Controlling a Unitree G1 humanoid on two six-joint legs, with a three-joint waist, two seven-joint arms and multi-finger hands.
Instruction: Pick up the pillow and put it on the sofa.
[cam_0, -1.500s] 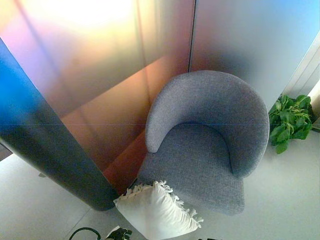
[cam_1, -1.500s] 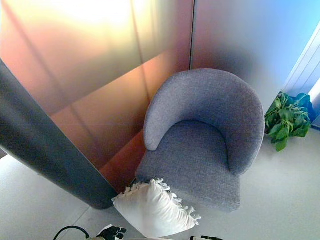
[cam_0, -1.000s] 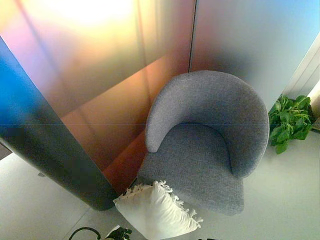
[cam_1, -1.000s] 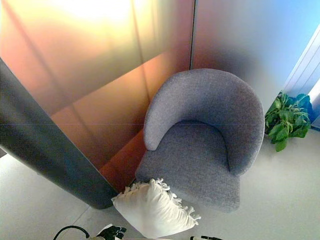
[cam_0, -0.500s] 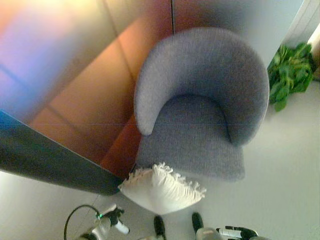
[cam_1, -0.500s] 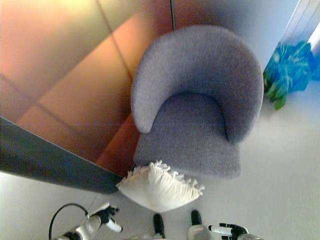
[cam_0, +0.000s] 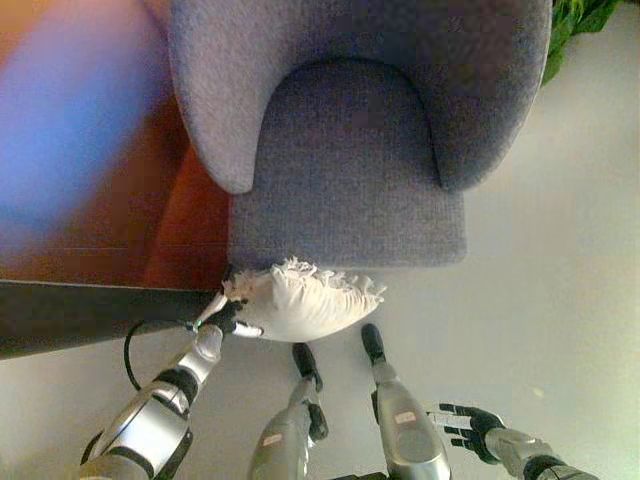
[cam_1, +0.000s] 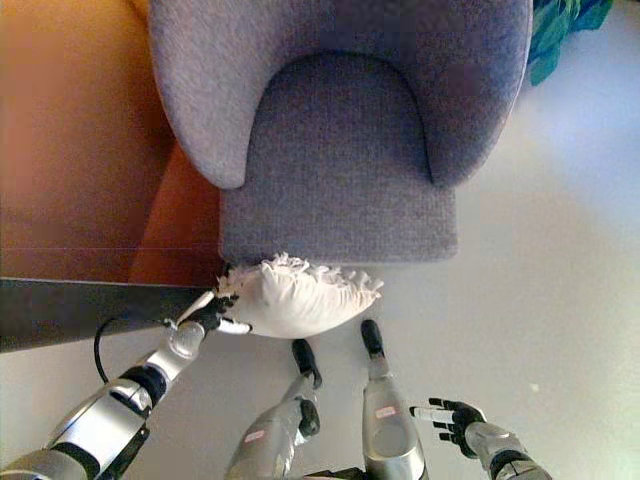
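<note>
Overhead view, with the grey armchair-style sofa (cam_0: 345, 150) as landmark. Its curved backrest wraps the seat on three sides; the open front edge faces the robot. To the sofa's left stand an orange-brown wall panel (cam_1: 80, 140) and, lower down, a dark curved panel (cam_1: 70, 310) whose end lies near the sofa's front-left corner. A green potted plant (cam_0: 572, 25) shows beyond the sofa's back-right side. The pale floor (cam_0: 560, 280) lies to the sofa's right and in front.

The white fringed pillow (cam_0: 300, 302) lies on the floor just in front of the sofa's front edge, toward its left corner, its fringe touching or nearly touching the seat base. The left hand (cam_0: 228, 317) is at the pillow's left end, beside the sofa's front-left corner, white-tipped fingers against the fabric; whether they grip it cannot be told. The right hand (cam_1: 448, 415) hangs well in front of the sofa's front-right corner, apart from the pillow, fingers spread and holding nothing.
</note>
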